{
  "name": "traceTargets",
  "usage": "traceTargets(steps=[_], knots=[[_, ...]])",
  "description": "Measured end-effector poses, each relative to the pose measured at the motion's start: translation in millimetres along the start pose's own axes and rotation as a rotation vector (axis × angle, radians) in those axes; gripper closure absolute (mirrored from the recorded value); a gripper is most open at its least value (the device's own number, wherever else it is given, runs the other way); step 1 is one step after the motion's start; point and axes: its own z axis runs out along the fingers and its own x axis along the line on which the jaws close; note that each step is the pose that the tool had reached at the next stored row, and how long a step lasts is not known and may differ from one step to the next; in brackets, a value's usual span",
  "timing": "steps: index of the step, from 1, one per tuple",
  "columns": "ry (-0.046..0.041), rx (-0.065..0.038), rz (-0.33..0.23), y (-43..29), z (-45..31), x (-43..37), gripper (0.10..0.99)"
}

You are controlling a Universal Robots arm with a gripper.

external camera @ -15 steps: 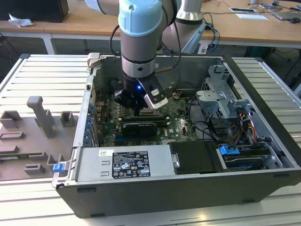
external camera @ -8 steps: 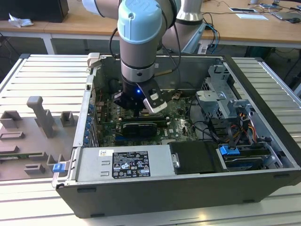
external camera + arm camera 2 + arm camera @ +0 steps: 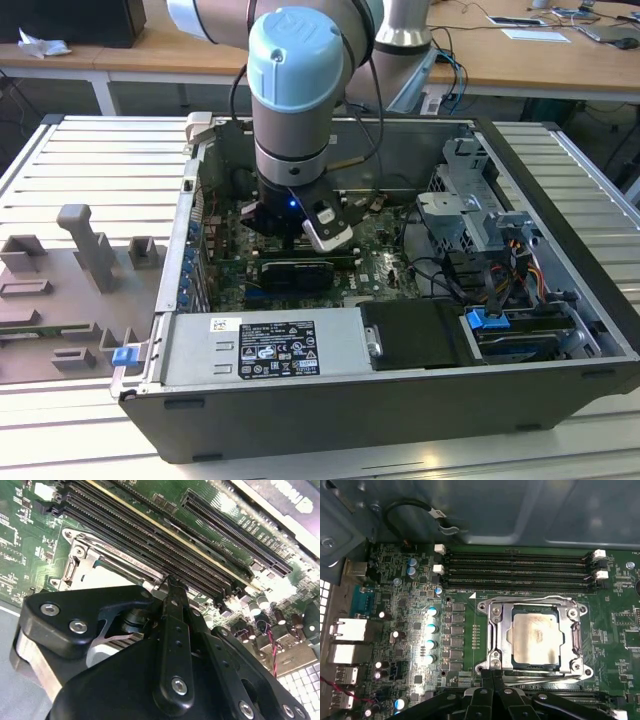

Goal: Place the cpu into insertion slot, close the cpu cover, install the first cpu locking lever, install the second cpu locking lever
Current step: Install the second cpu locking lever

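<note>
Silvery cpu [image 3: 536, 640] sits in the insertion slot [image 3: 495, 645]; closed, empty jaws [image 3: 492, 672] hover beside it.

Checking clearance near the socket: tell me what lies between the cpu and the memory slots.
In the first wrist view, the cpu is framed by the cpu cover; its top edge and a thin wire lever lie between it and the memory slots.

cpu cover [image 3: 535, 611] shut over cpu [image 3: 536, 641], open air above it, long memory slots [image 3: 520, 570] close along one side, claw [image 3: 492, 682] at the opposite rim, case wall [image 3: 520, 510] beyond the slots, drive cage [image 3: 470, 205] and cables crowding the exterior view's right
</note>
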Motion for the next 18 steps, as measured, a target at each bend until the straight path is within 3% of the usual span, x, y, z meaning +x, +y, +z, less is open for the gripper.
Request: traceTargets(steps=[8, 18], knots=[[0.0001, -0.021, -0.003, -2.2, 3.2, 3.5, 0.980], [0.0006, -0.037, -0.006, -3.5, 8.9, 7.0, 0.980]])
